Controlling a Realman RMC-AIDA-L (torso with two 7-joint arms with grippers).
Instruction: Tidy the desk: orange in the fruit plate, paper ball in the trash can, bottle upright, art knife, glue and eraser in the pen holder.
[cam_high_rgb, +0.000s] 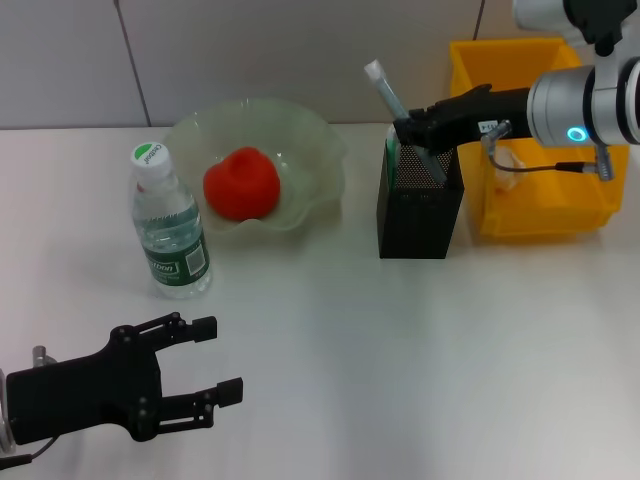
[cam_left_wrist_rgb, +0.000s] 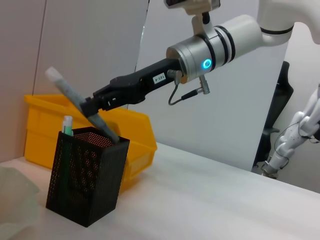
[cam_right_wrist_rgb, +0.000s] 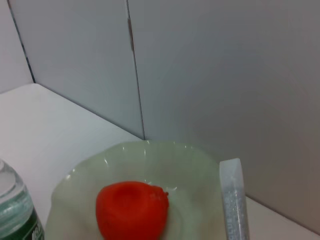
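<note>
The desk (cam_high_rgb: 400, 350) is smooth matt white, the fruit plate (cam_high_rgb: 310, 140) glossy translucent glass, the pen holder (cam_high_rgb: 420, 215) black metal mesh, the trash can (cam_high_rgb: 540, 215) shiny yellow plastic, the bottle (cam_high_rgb: 170, 235) clear plastic.

The whole table (cam_high_rgb: 400, 340) is seen from above by the head view, facing forward and down. The pen holder (cam_left_wrist_rgb: 86, 175) is viewed from low and near by the left wrist view. The fruit plate (cam_right_wrist_rgb: 190, 165) is framed closely by the right wrist view; both are also seen from the head.
</note>
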